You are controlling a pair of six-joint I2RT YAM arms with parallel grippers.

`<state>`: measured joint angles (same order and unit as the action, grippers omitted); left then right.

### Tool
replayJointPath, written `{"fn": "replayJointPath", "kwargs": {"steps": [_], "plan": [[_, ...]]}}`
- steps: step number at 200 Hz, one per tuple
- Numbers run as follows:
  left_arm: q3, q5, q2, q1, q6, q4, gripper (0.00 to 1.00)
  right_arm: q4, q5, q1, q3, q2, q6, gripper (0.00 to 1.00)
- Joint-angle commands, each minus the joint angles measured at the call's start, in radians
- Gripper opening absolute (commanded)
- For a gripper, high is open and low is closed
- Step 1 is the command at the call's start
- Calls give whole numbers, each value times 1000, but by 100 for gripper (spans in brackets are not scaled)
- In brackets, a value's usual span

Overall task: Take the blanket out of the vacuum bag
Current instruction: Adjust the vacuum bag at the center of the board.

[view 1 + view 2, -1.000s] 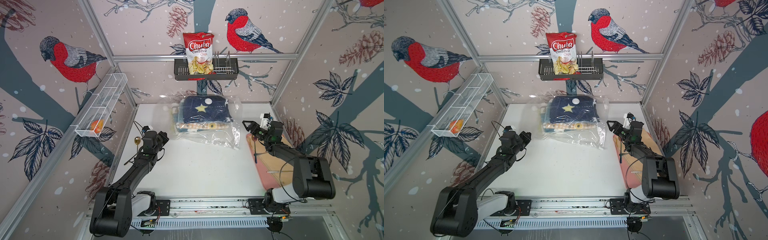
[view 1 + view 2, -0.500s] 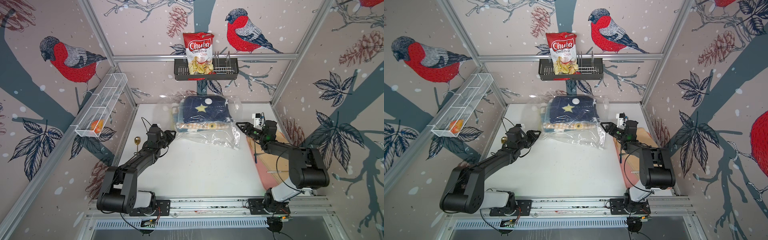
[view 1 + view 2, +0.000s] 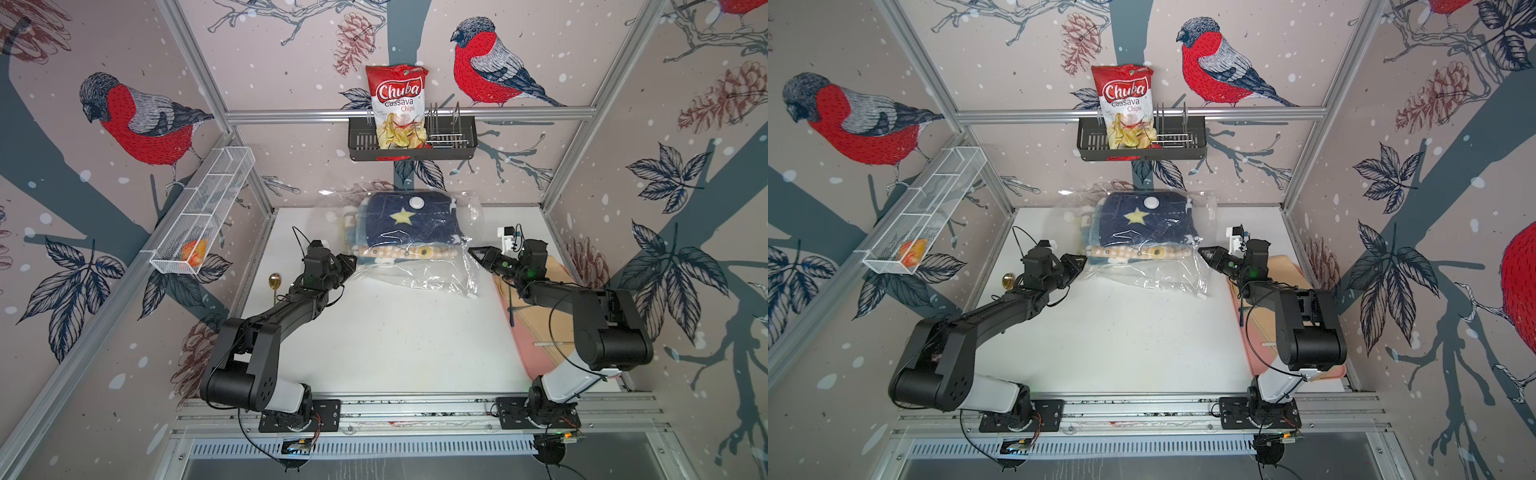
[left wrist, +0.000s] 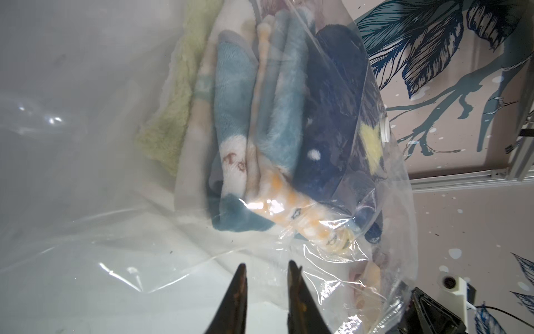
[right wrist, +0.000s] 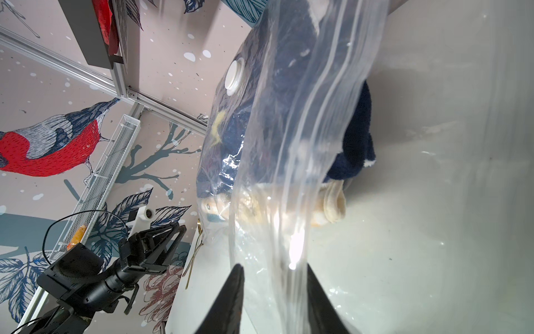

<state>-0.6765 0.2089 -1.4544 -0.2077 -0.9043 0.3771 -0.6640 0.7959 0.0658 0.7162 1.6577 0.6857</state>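
Barely started: blanket (image 3: pixel 409 226) sits fully inside the vacuum bag (image 3: pixel 419 274), far-centre on the table (image 3: pixel 395 340). My left gripper (image 4: pixel 267 263) has a narrow gap at the bag's left edge. My right gripper (image 5: pixel 274 266) is part-open astride the zip edge (image 5: pixel 303 144), not pinching.

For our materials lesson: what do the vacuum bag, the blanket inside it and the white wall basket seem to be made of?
Vacuum bag: thin clear plastic film, glossy; it creases and glints.
Blanket: soft fleece-like fabric, matt; fuzzy pile shows through the bag.
White wall basket: probably painted metal mesh; a fine see-through grid.
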Motion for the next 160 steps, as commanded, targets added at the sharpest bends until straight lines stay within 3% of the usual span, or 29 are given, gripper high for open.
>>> {"fn": "replayJointPath", "kwargs": {"steps": [1, 9, 80, 126, 160], "plan": [[-10, -142, -13, -15, 58, -42, 12, -7, 11, 21, 12, 10, -11, 22], [-5, -130, -22, -16, 56, -21, 0, 2, 3, 31, 15, 15, -15, 21], [-5, -131, -180, -12, 43, 131, 0, 64, -132, 175, -73, -57, -41, 0], [-91, -121, -327, 8, 21, 188, 0, 80, -249, 290, -154, -182, -4, 0], [-155, -88, -402, 43, -5, 231, 0, 68, -354, 468, -144, -200, 41, 0]]}}
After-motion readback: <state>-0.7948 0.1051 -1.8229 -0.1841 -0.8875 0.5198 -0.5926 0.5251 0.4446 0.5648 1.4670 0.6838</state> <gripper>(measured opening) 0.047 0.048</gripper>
